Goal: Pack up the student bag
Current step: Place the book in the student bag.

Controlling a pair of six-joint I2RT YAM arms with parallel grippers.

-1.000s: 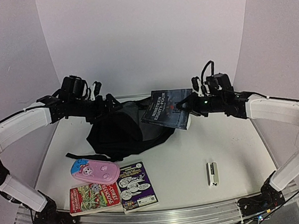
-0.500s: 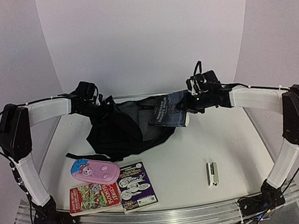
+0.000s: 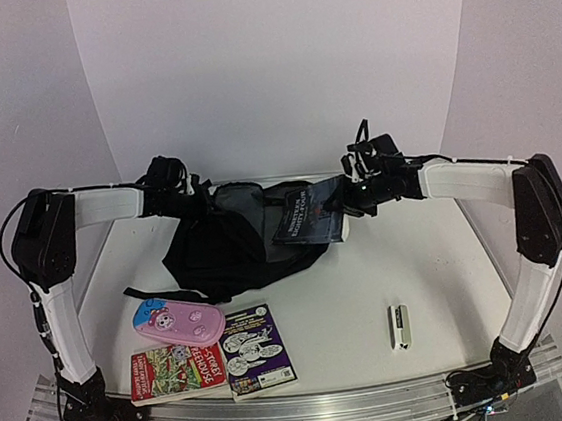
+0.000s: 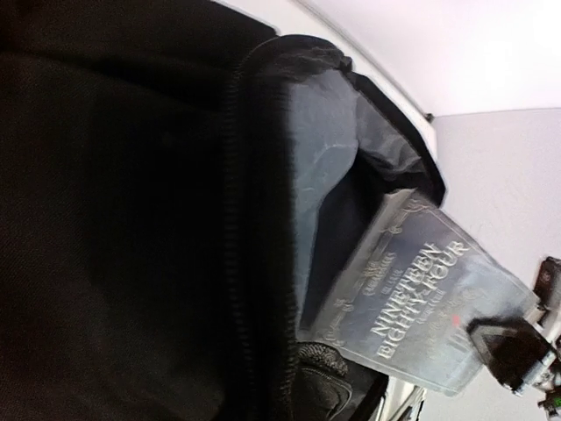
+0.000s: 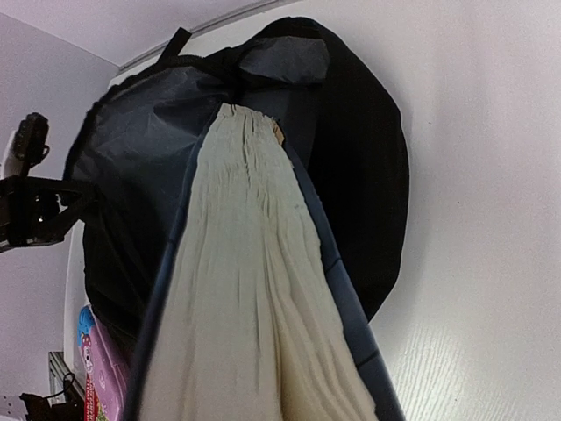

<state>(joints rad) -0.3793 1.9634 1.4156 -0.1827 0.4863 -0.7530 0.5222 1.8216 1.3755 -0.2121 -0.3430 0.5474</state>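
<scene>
The student bag lies at the back of the table, black, with its mouth held up and the grey lining showing. My left gripper is shut on the bag's left rim; in the left wrist view black fabric and the zip hide its fingers. My right gripper is shut on a dark blue book titled Nineteen Eighty-Four. The book's cream page edge points into the bag's opening, with its far corner just inside the rim.
A pink pencil case lies front left, beside a black strap. Two thin books lie at the front edge. A small white and black stapler lies front right.
My left gripper has closed on the bag's rim. The right arm has carried the book left and down, from above the bag's right edge into its mouth.
</scene>
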